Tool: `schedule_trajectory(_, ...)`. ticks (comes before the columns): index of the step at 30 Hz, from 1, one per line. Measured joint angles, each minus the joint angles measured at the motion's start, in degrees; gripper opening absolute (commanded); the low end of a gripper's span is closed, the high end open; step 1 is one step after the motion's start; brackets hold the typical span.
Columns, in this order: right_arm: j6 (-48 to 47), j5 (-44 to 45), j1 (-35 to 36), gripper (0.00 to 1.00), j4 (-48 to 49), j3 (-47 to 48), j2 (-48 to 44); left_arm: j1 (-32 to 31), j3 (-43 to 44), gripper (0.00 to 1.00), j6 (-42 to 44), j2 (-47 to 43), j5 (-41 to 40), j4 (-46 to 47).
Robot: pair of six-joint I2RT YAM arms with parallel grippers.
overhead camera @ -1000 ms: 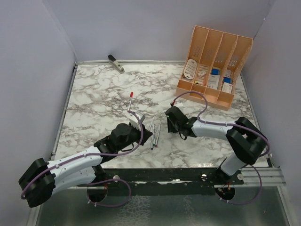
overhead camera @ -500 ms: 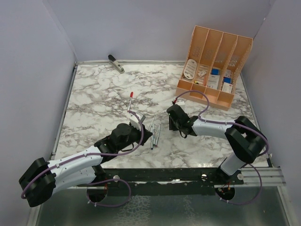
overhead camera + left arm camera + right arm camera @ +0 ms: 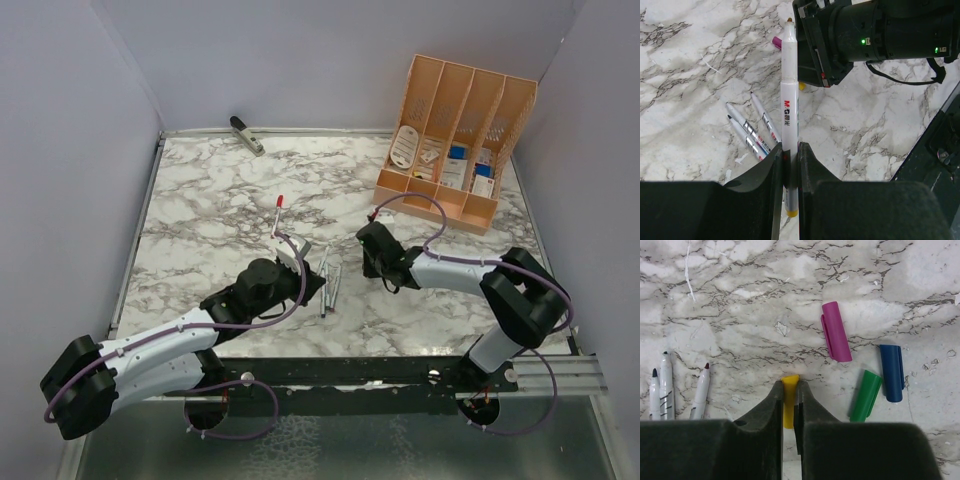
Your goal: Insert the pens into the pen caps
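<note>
Right wrist — right tool (image 3: 789, 388) pinches yellow cap (image 3: 790, 381), magenta cap (image 3: 836, 332) ahead; left tool (image 3: 790, 151) pinches pen (image 3: 789, 95).

Pale grey links (image 3: 160, 350), black joints (image 3: 75, 388) — purple cables (image 3: 303, 283), black fingers (image 3: 760, 192)

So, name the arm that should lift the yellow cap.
Right. The right gripper pinches the yellow cap; the left gripper is shut on a pen.
</note>
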Motion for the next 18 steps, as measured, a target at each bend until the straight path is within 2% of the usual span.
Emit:
schedule_trajectory(10, -0.76, -1.64, 0.0, 0.01, -1.57, -0.31, -1.86, 0.0, 0.68, 0.0, 0.17, 2.45, 0.46, -0.17)
schedule_trajectory(18, -4.2, -1.51, 0.0, 0.01, 1.05, 0.42, -13.84, 0.0, 0.39, 0.0, 1.25, 2.25, 4.42, 3.28)
